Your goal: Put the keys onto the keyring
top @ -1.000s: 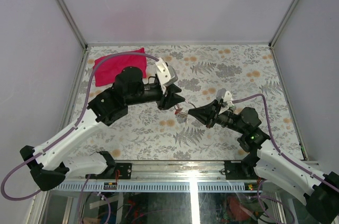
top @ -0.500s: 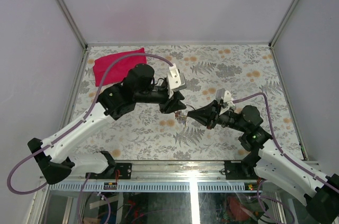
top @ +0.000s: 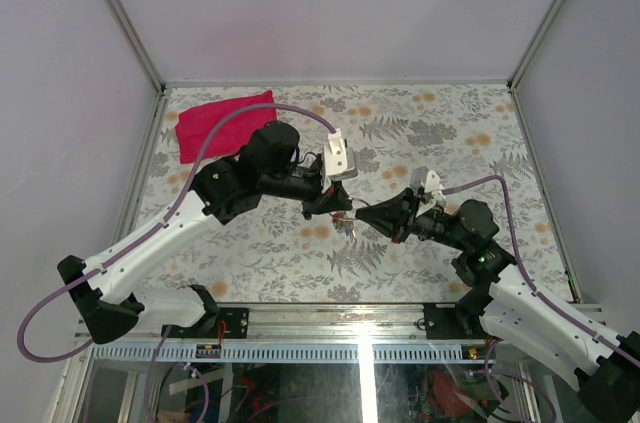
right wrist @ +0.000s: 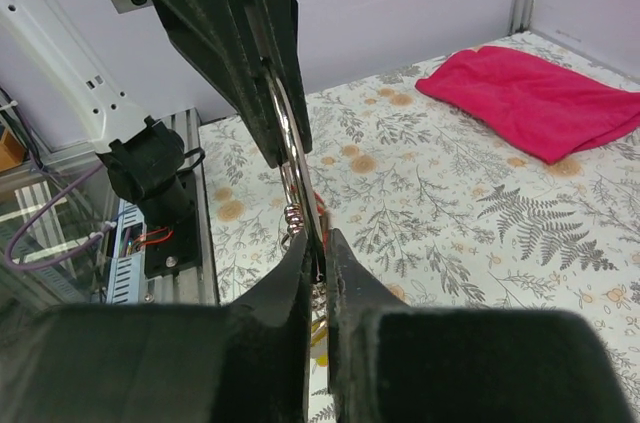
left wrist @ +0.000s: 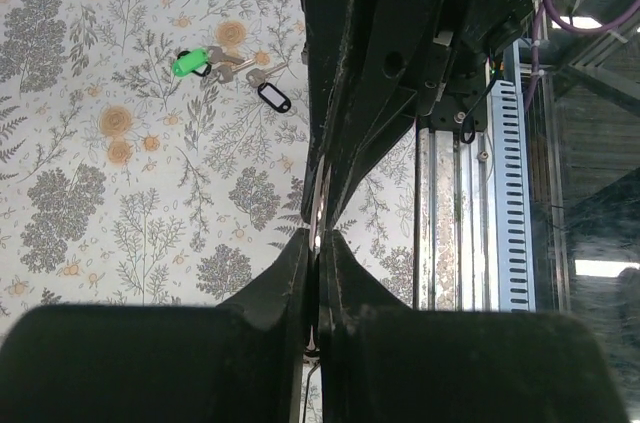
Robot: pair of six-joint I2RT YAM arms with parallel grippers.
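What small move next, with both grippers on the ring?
Probably open the right gripper and back it off, leaving the keyring with the left gripper. Both are shut on it above the table, while a green-tagged key and a black-tagged key lie loose below, so one gripper must come free.

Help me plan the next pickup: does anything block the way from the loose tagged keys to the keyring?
Nothing visible does. The green-tagged key and black-tagged key lie on open tablecloth, apart from the keyring, which the left gripper and right gripper both pinch above the table.
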